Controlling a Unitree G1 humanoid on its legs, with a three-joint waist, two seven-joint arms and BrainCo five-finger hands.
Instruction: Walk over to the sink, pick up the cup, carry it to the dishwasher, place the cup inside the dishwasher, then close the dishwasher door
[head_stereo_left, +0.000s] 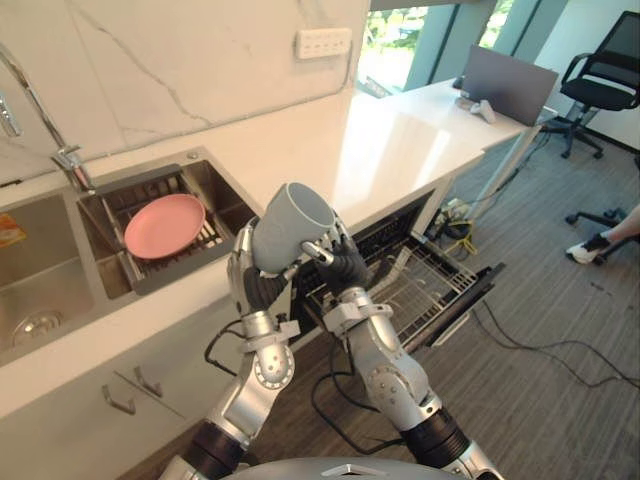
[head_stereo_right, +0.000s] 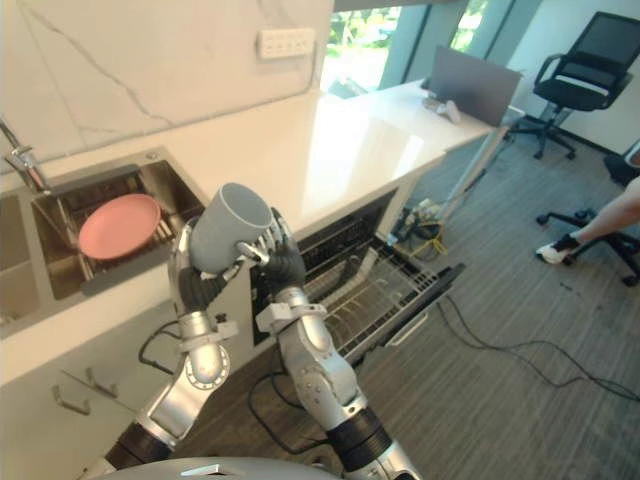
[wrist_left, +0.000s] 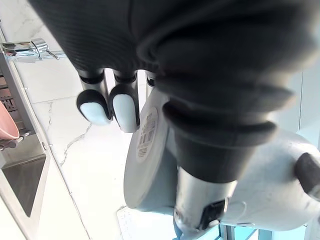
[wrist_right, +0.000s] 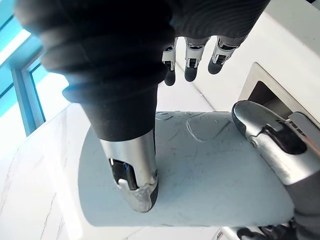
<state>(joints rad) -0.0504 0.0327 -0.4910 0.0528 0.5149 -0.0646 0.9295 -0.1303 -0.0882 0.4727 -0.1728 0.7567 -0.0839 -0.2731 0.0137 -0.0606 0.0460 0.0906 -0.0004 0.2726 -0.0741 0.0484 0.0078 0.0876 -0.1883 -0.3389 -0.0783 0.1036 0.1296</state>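
Holding the cup high, out in front, over the table's front edge, between the sink and the open dishwasher. Hands on two sides: left hand curled round the base end, thumb laid along the wall; right hand open on the opposite side, thumb pressed flat onto the grey wall, fingers reaching past near the handle. Tilted, mouth up and away. Well apart from the pink plate lying in the sink.

Next, probably: down and across to the pulled-out rack above the lowered door. Plenty to go wrong here. Smooth wall, mostly thumb pressure on one side, so easy to let slip if loosened early. Could clip the table edge if lowered too close in. Could jam on the rack's upright wires if set down tilted like this. And no shutting that door with the rack out.
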